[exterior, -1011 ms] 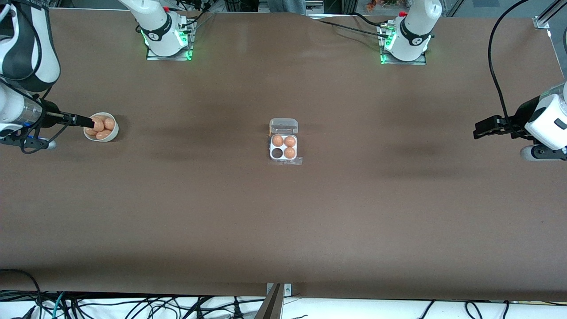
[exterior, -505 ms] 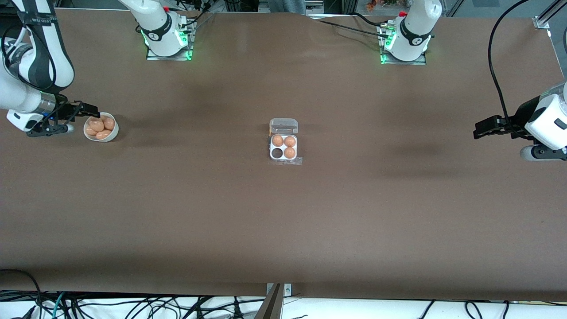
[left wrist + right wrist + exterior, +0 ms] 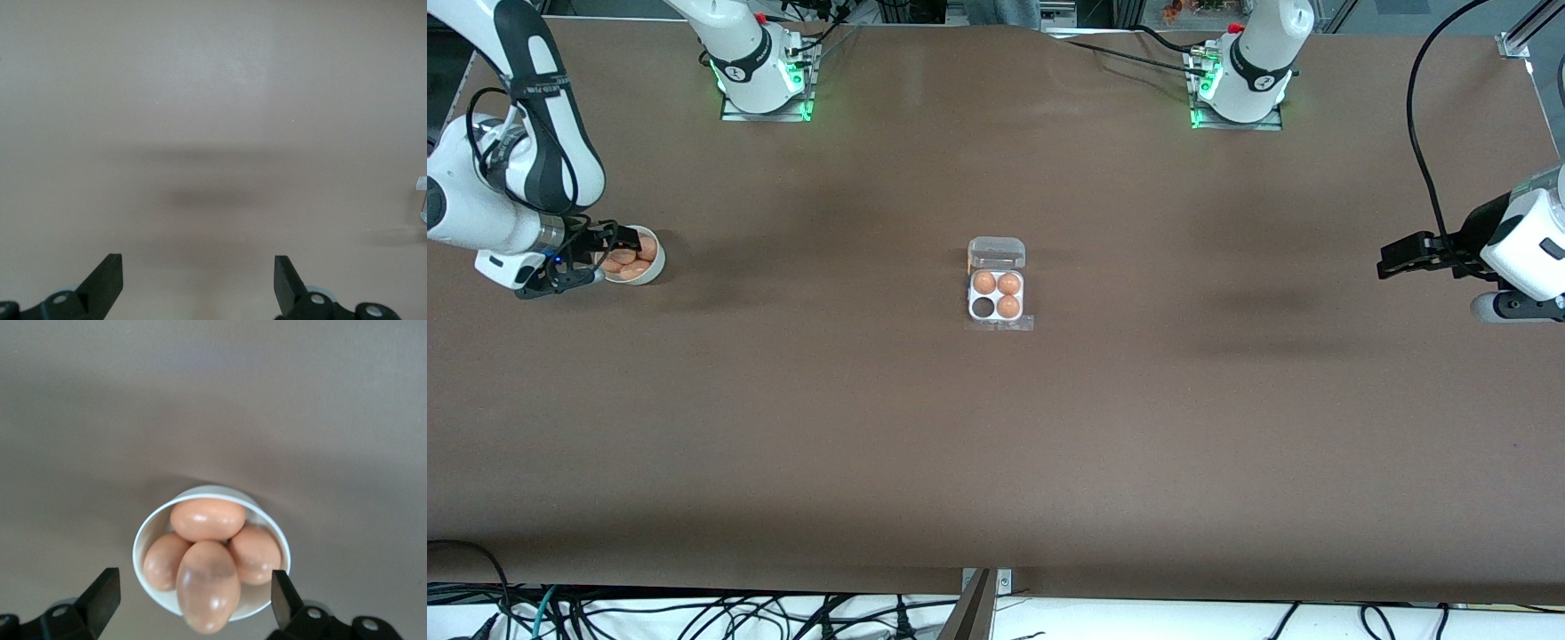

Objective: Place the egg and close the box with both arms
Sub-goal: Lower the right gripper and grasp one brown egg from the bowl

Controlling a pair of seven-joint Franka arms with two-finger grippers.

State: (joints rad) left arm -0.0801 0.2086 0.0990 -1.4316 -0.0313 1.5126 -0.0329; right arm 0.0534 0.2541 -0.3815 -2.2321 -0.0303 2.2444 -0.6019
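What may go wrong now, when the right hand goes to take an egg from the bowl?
1. Four eggs lie piled in the small white bowl; the open right hand above them may nudge neighbours or tip the bowl.
2. The box has one empty cell beside three eggs; a poorly aimed drop could hit them.
3. The left hand waits open toward its own end of the table.

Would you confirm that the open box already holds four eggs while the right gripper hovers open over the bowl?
Not quite: the box holds three eggs, with one cell empty, as the front view shows. The right gripper is indeed open over the bowl.
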